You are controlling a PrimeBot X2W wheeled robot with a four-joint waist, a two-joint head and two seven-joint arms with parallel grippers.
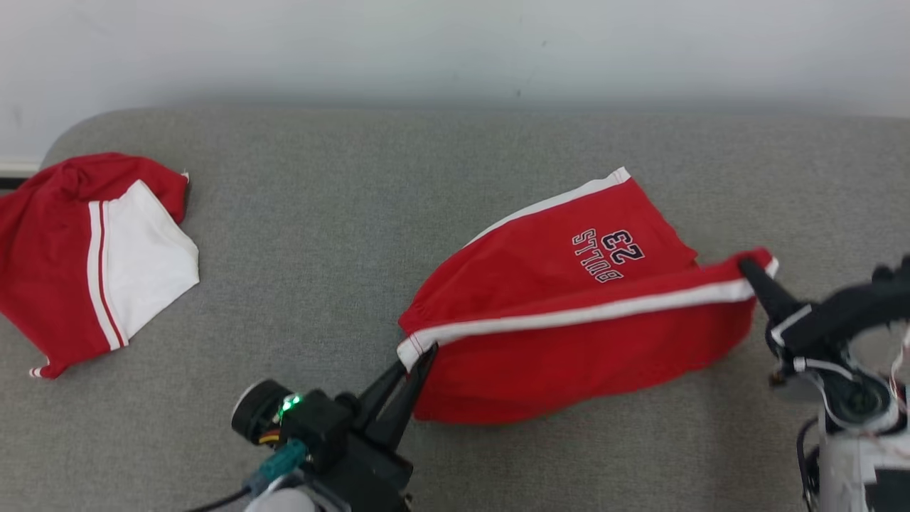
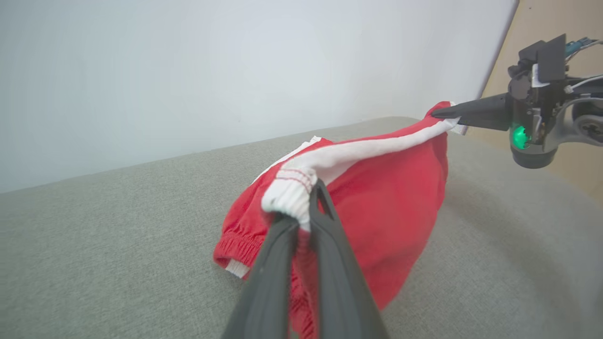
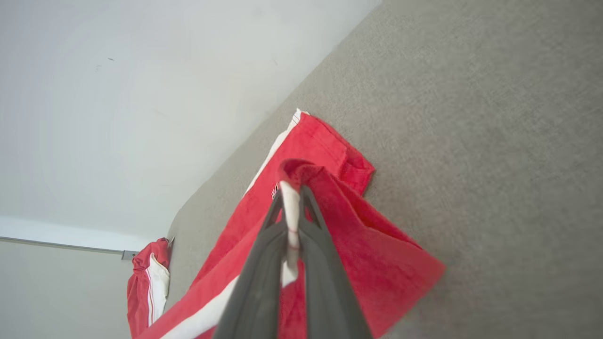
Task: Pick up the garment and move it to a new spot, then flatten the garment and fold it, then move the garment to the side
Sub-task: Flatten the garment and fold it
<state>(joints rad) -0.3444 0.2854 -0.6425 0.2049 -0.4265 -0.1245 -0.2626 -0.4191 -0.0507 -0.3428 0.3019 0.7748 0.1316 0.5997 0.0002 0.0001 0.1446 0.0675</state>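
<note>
Grey padded surface (image 1: 455,156), white wall behind. Red shorts (image 1: 569,313), centre-right of frame, strung between left fingers (image 1: 407,398) and right fingers (image 1: 769,293), each pair pinching one end of the white side stripe. Risk: the thin pinch slips under tension and one end drops.

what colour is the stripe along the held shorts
White stripe on the red shorts; head view shows it best.

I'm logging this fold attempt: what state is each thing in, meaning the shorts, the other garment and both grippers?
red shorts: held up by the white-striped edge, stretched between both grippers, the rest draped onto the grey surface.
left gripper: shut on the waistband end of the stripe.
right gripper: shut on the stripe's other end.
second red garment: crumpled, lying apart at the left.
</note>
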